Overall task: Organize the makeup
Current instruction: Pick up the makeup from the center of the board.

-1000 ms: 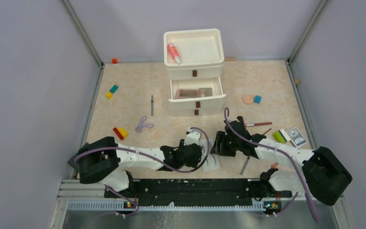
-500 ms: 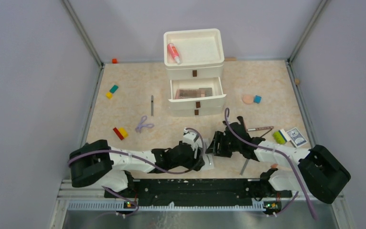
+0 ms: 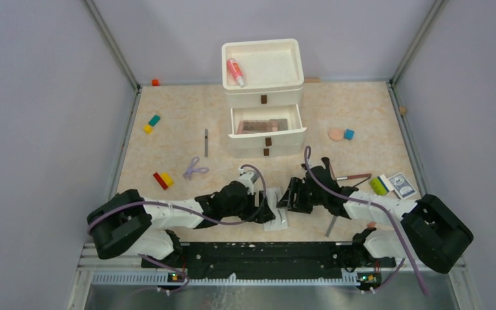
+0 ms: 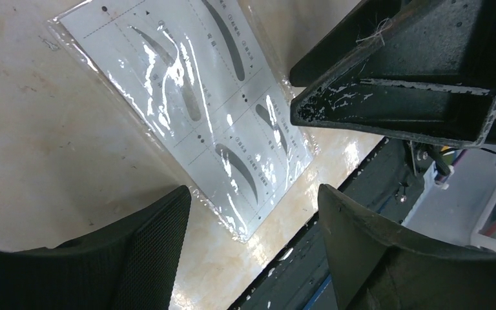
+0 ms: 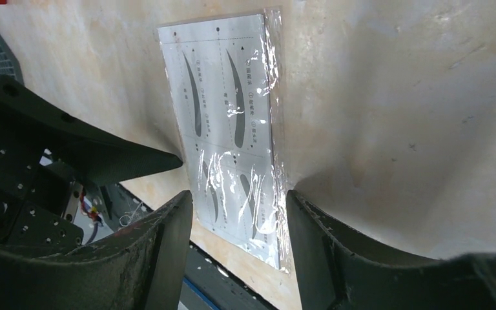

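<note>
My left hand (image 3: 263, 208) and my right hand (image 3: 289, 196) sit low over the desk (image 3: 168, 116), fingertips pointing at each other and close together. The white eyebrow card (image 3: 276, 219) lies flat on the desk right under them. The left hand is spread wide, the right about half open, and neither grips anything. From my left wrist, the two dark fingers (image 4: 135, 258) stand apart. One corner of the card (image 4: 194, 103), in its shiny clear sleeve, reaches into the gap between them, and the rest stretches away ahead of that hand. The right hand (image 4: 413, 84) looms just beyond the card's far side. From my right wrist, the near end of the card (image 5: 232, 116) lies between my parted fingers (image 5: 336, 258), with its printed eyebrow shapes running away from me. The left hand (image 5: 58, 148) is just off its left edge. I cannot tell whether any fingertip actually presses on the sleeve. Well ahead of both hands stands the white drawer unit (image 3: 265, 97). A pink spray bottle (image 3: 235, 71) lies in its top tray (image 3: 278, 64), and the open drawer (image 3: 266, 126) below holds some flat dark cosmetics. Ahead and to the outer side of my right hand, a peach round sponge (image 3: 335, 134) lies just beside a blue block (image 3: 349, 134). A thin brush (image 3: 353, 175) lies nearer that hand. Ahead and to the outer side of my left hand, a thin pencil (image 3: 206, 142) lies alone on the desk.
</note>
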Available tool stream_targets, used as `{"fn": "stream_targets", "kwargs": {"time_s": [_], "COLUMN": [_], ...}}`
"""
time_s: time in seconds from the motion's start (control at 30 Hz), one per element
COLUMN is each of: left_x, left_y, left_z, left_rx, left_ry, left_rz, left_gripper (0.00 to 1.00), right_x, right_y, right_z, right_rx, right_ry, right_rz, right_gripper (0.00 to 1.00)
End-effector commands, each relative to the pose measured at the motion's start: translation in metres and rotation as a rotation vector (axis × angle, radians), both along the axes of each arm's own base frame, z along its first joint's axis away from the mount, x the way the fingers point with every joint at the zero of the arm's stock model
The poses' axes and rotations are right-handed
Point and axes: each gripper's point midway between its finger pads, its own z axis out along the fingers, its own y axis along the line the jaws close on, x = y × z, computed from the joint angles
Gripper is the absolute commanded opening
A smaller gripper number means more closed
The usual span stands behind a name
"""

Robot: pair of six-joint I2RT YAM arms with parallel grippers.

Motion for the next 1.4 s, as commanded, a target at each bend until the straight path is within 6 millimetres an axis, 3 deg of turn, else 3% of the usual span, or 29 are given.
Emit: {"fn": "stream_targets", "kwargs": {"time_s": [0.0, 0.7, 1.37], "left_x": [-0.026, -0.027, -0.026], "left_y": [0.048, 0.059, 0.047], "left_z": [-0.056, -0.076, -0.085], "left_rx": [0.183, 0.200, 0.197], "left_ry": [0.160, 0.212, 0.239], "left_rz": [0.004, 0.017, -0.016], "left_gripper": [0.79, 0.80, 0.79], "right_x": [-0.038, -0.037, -0.032], "right_y": [-0.034, -0.031, -0.026], "right_z": [-0.052, -0.064, -0.052], "right_rx": [-0.150, -0.079, 0.072], "right_ry": [0.161, 0.163, 0.143], "right_rz": [-0.012, -0.077, -0.133], "right_gripper": [0.56, 0.57, 0.59]}}
